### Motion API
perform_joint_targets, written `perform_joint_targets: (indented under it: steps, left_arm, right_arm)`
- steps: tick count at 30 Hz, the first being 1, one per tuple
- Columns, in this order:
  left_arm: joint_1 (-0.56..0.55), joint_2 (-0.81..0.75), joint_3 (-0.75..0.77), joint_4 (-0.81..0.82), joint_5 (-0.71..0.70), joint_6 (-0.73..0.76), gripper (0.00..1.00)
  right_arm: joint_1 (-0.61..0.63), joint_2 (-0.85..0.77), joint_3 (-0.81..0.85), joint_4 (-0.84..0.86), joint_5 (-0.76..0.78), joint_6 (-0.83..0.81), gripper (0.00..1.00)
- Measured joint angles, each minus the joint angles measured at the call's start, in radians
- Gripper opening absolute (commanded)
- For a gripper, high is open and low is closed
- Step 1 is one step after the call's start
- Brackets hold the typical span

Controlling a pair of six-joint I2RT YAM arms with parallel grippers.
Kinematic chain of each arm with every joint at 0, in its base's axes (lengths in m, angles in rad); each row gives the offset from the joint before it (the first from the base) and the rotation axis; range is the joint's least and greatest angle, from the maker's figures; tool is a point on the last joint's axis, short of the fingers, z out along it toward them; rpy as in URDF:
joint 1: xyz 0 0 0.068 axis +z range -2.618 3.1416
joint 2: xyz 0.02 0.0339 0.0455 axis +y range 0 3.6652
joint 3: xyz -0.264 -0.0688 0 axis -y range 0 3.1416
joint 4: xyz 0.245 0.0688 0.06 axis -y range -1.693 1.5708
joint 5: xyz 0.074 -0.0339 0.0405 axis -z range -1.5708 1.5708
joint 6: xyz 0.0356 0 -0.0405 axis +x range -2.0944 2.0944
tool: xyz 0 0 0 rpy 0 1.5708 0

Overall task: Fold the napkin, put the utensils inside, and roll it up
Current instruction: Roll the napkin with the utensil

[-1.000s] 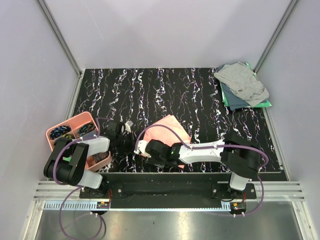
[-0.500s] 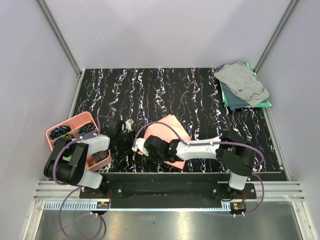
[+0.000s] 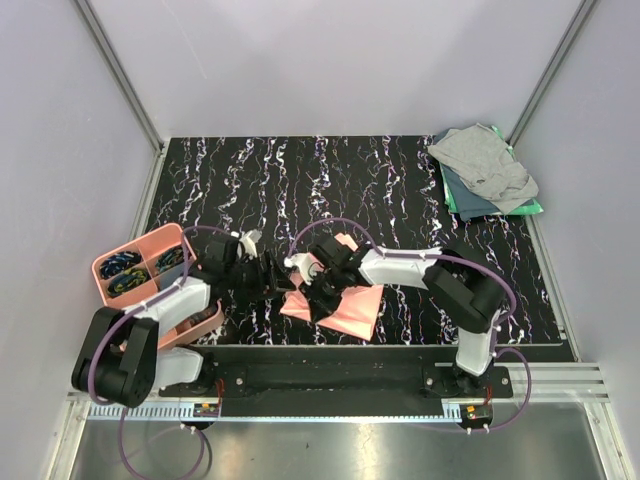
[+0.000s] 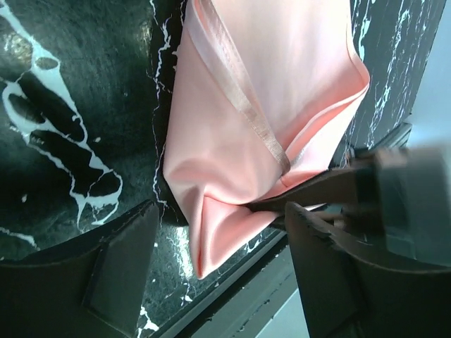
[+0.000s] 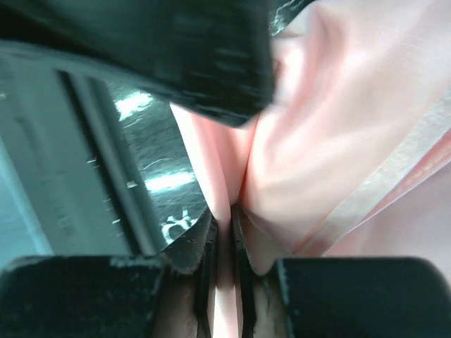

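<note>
The salmon-pink napkin (image 3: 345,308) lies bunched near the table's front edge, between the two arms. My right gripper (image 3: 316,290) is shut on a fold of the napkin (image 5: 338,105); the cloth runs pinched between its jaws (image 5: 225,232). My left gripper (image 3: 277,283) stands open just left of it. In the left wrist view the napkin (image 4: 268,98) has a loose corner lying between the spread left gripper (image 4: 222,236) fingers, untouched. The right gripper's dark finger (image 4: 331,186) shows there, clamped on the cloth. The utensils are not visible.
A pink compartment tray (image 3: 140,248) with small dark items sits at the left, partly under my left arm. Grey and green cloths (image 3: 485,172) are stacked at the far right corner. The table's front edge (image 4: 232,310) runs just below the napkin.
My left gripper has opened and let go of the napkin. My right gripper has closed on a fold; the napkin lies about where it was.
</note>
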Motion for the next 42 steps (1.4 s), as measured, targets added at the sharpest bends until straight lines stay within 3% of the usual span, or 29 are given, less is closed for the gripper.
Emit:
perform_joint_targets:
  steps: [8,19,24,28,31,34,36,38,42]
  left_arm:
    - [-0.013,-0.090,-0.070,0.024,-0.027,0.001,0.78]
    - [-0.074,-0.096,-0.139,0.151,-0.036,0.002,0.77]
    - [-0.081,-0.084,-0.160,0.198,-0.049,0.011,0.67]
    - [-0.084,-0.084,-0.180,0.228,-0.061,0.021,0.50]
    - [-0.087,-0.093,-0.191,0.226,-0.080,0.022,0.48]
    - [-0.090,-0.094,-0.191,0.219,-0.117,0.023,0.51]
    - [-0.090,-0.094,-0.191,0.219,-0.133,0.023,0.69]
    - [-0.092,-0.097,-0.190,0.236,-0.133,0.018,0.76]
    - [-0.092,-0.119,-0.194,0.261,-0.151,0.031,0.78]
  right_arm:
    - [-0.143,0.134,0.074,-0.082,-0.312,0.064,0.13]
    - [-0.188,0.252,0.154,-0.129,-0.496,0.106,0.14]
    - [-0.196,0.277,0.166,-0.140,-0.539,0.114,0.15]
    - [-0.203,0.285,0.167,-0.141,-0.557,0.121,0.15]
    - [-0.204,0.286,0.167,-0.141,-0.560,0.124,0.15]
    - [-0.204,0.286,0.167,-0.141,-0.562,0.124,0.15]
    - [-0.204,0.286,0.167,-0.141,-0.562,0.124,0.15]
    - [-0.204,0.286,0.167,-0.143,-0.562,0.124,0.15]
    - [-0.205,0.286,0.167,-0.144,-0.563,0.124,0.16]
